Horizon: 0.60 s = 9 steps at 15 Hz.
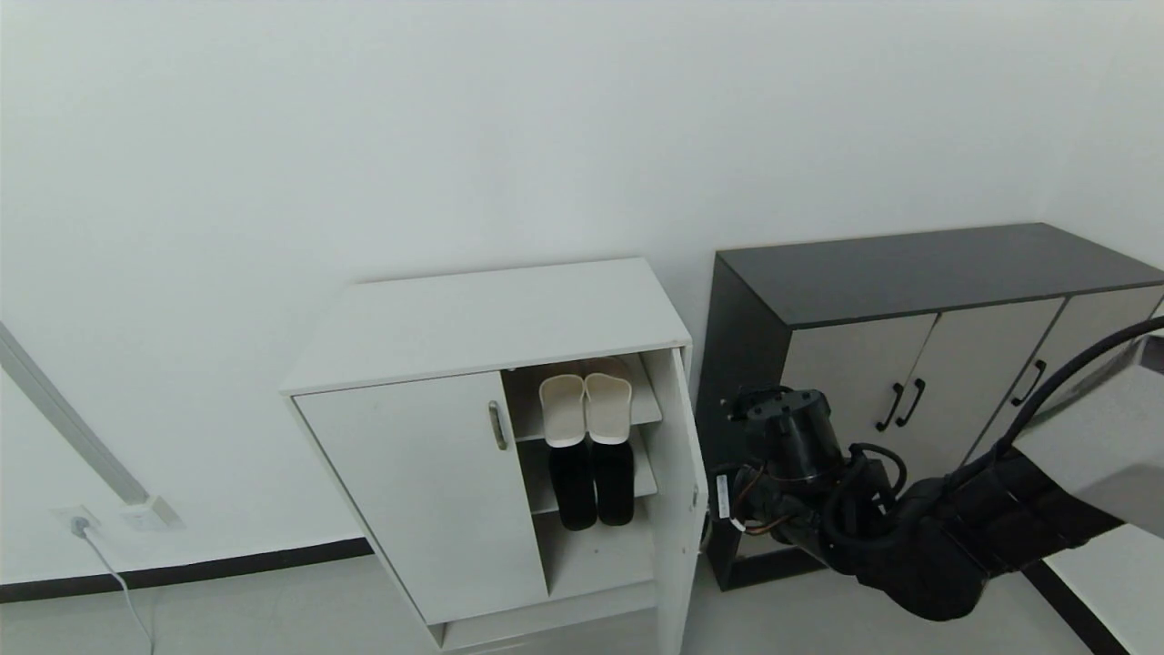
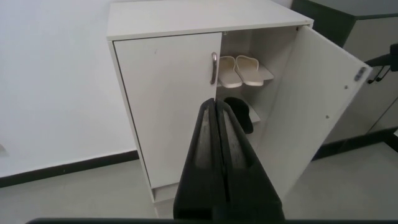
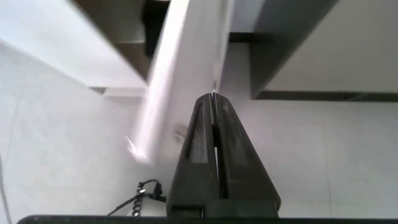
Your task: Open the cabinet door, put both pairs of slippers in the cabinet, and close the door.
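The white cabinet (image 1: 491,318) stands against the wall with its right door (image 1: 677,491) swung open and its left door (image 1: 427,491) closed. Inside, a white pair of slippers (image 1: 587,409) lies on the upper shelf and a black pair (image 1: 596,482) on the shelf below. Both pairs also appear in the left wrist view, white (image 2: 244,70) and black (image 2: 241,115). My left gripper (image 2: 216,106) is shut and empty, some way in front of the cabinet. My right gripper (image 3: 214,102) is shut and empty, just beside the open door's outer face (image 3: 180,68).
A dark cabinet (image 1: 909,273) with grey doors stands right next to the open door, and my right arm (image 1: 791,437) sits in the gap between them. A wall socket with a cable (image 1: 82,526) is at the far left. Bare floor lies in front.
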Tool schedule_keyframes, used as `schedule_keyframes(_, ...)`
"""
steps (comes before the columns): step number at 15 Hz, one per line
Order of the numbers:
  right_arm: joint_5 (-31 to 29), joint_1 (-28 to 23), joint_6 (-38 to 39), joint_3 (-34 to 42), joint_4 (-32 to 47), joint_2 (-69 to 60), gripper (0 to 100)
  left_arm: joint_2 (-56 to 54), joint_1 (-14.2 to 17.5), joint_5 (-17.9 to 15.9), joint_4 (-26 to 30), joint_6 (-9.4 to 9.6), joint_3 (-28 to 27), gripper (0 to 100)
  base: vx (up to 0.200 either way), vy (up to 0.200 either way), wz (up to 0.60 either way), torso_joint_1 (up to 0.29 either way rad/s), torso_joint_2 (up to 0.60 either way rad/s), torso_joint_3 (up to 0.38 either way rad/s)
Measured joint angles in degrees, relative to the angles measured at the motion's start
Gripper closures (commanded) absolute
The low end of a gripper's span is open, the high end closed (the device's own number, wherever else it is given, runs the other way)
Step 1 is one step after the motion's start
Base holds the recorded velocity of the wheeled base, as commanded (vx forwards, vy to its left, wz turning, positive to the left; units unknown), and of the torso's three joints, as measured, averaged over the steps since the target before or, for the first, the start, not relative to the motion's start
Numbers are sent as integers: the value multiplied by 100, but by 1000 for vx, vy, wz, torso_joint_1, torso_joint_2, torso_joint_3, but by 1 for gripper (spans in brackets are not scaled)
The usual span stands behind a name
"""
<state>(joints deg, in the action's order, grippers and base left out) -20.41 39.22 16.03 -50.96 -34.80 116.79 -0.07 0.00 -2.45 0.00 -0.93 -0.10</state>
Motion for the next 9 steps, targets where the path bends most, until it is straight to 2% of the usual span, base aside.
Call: schedule_keyframes(9,123,245,-197,490,-133,-406,100,0,0,-1,0,4,0,100,0,0,0,0,0,0)
